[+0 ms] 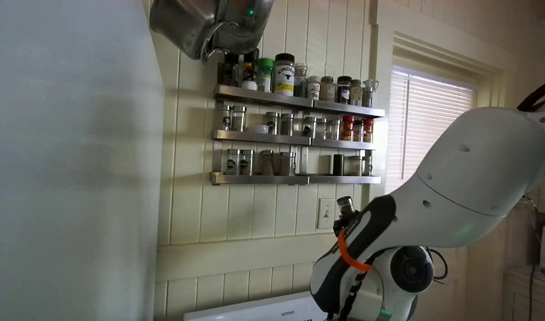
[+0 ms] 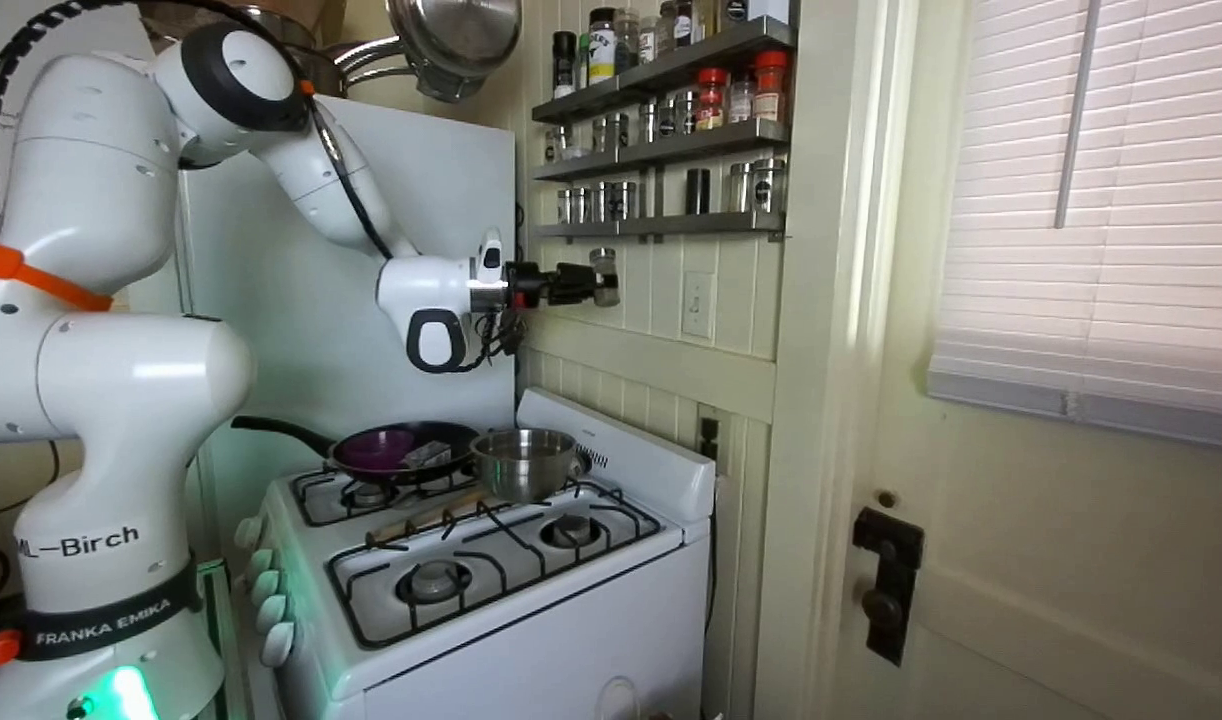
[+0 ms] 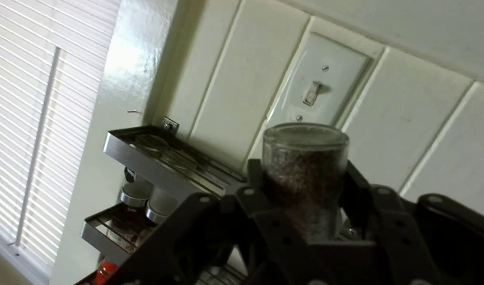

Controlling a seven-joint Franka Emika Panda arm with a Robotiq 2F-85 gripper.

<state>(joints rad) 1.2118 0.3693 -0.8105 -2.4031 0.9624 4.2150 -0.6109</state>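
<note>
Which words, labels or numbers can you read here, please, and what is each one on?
"FRANKA EMIKA": black band on the robot base.
"L-Birch", first letter unclear: robot base.
"EMIKA": arm, by the orange strap.
"KINDER": bottle on the top shelf.
"HOTPOINT", faint: stove.
Too small or blurred: other jar labels, white sheet.
Held jar: no readable text.

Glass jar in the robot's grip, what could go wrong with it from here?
The held jar could slip from the fingers and drop toward the stove below. If raised carelessly, it might strike the lowest shelf or knock the jars standing there.
</note>
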